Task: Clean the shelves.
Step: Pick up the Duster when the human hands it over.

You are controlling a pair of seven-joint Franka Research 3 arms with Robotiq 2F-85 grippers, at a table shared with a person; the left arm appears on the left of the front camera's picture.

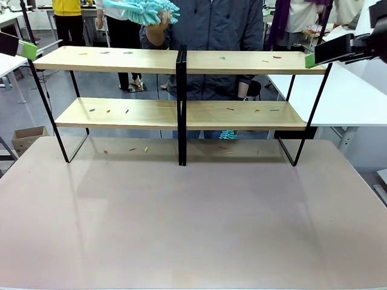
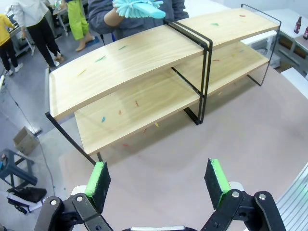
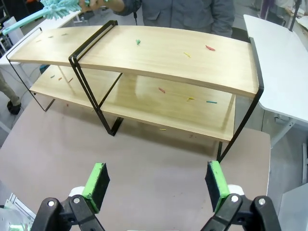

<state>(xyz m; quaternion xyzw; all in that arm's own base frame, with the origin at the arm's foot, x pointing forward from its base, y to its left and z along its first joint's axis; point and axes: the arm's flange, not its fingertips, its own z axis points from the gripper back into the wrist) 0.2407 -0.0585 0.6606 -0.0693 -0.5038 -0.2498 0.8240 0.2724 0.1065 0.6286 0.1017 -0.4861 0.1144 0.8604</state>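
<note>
- Shelves: stand at the far side of the table, long axis running left to right. Small coloured scraps lie on all four boards.
- Left tool: jaws spread wide, nothing held. It hangs off the left end of the top board, looking down the length of the shelves.
- Right tool: spread, empty, off the right end.
- Person's hand holds a teal duster above the left unit.
- Judgement: the left arm is nearer the duster.
</note>
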